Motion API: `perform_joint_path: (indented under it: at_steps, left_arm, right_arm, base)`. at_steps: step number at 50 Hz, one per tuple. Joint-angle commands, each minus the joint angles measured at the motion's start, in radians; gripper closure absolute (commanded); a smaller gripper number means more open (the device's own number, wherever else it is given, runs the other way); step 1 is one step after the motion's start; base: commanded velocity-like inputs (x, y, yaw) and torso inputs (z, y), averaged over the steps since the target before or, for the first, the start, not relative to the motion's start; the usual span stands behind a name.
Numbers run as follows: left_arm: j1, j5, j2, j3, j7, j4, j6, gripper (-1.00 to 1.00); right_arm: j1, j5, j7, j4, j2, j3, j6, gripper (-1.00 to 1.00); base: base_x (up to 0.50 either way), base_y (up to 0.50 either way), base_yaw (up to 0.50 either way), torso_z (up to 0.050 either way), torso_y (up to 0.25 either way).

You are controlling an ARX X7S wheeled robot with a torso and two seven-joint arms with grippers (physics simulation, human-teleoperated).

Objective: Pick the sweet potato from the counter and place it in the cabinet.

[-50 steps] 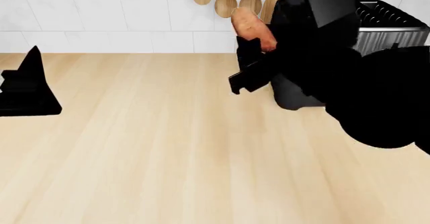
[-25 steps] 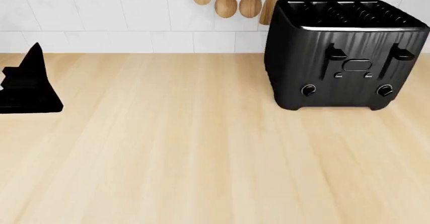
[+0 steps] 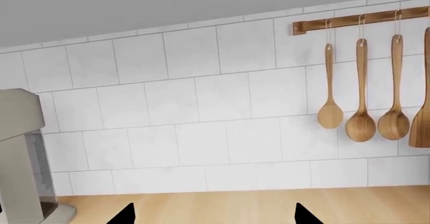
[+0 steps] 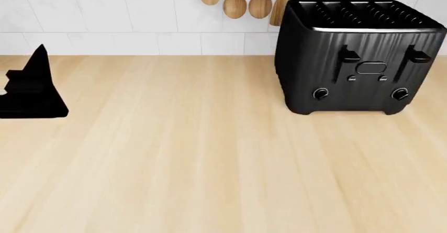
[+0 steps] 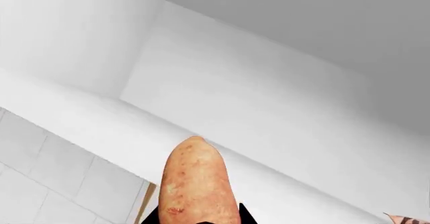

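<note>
The sweet potato (image 5: pixel 196 183), reddish-orange with a tapered end, is gripped between my right gripper's (image 5: pixel 196 217) black fingers in the right wrist view. It is raised high in front of white cabinet panels (image 5: pixel 255 103), with the tiled wall below. The right gripper and the sweet potato are out of the head view. My left gripper (image 3: pixel 212 219) is open and empty, its two black fingertips (image 3: pixel 125 216) showing over the light-wood counter (image 3: pixel 222 206). It appears in the head view as a black shape (image 4: pixel 29 89) at the left edge. The counter (image 4: pixel 181 154) fills the head view.
A big black toaster (image 4: pixel 357 55) stands at the back right of the counter. Wooden spoons (image 4: pixel 241 0) hang on the tiled wall behind, also in the left wrist view (image 3: pixel 363 98). A grey appliance (image 3: pixel 20 158) stands at the counter's left end.
My right arm with the sweet potato has risen out of the head view, uncovering the toaster. The left gripper has barely shifted.
</note>
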Motion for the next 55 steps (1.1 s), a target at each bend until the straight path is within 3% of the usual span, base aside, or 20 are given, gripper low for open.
perform_joint_path:
  at_steps: [1,21,38,42,48,55]
  left_arm:
    - [0.010,-0.011,-0.009,-0.008,-0.004,0.007,0.009,-1.00]
    - [0.006,-0.022,-0.020,0.002,-0.016,0.007,0.024,-1.00]
    - [-0.005,-0.020,-0.028,0.019,-0.019,0.002,0.030,-1.00]
    - [-0.009,-0.012,-0.025,0.028,-0.018,-0.001,0.030,-1.00]
    - [-0.014,0.004,-0.017,0.043,-0.012,-0.005,0.028,-1.00]
    - [0.002,0.033,-0.006,0.038,0.011,-0.007,0.026,-1.00]
  right_arm:
    - [0.070,-0.202,-0.174,0.254,-0.069,-0.120,-0.090,1.00]
    - [0.225,-0.284,-0.278,0.459,-0.144,-0.158,-0.127,1.00]
    - [0.370,-0.445,-0.496,0.932,-0.332,-0.258,-0.236,1.00]
    - [0.375,-0.622,-0.597,1.065,-0.406,-0.168,-0.215,1.00]
    - [0.375,-0.993,-0.733,1.201,-0.494,0.079,-0.164,1.00]
    - [0.375,-0.933,-0.721,1.231,-0.495,0.026,-0.149,1.00]
  base:
    - [0.00,0.00,0.00,0.000,0.000]
    - [0.00,0.00,0.00,0.000,0.000]
    - [0.00,0.00,0.00,0.000,0.000]
    - [0.00,0.00,0.00,0.000,0.000]
    - [0.00,0.00,0.00,0.000,0.000]
    - [0.00,0.00,0.00,0.000,0.000]
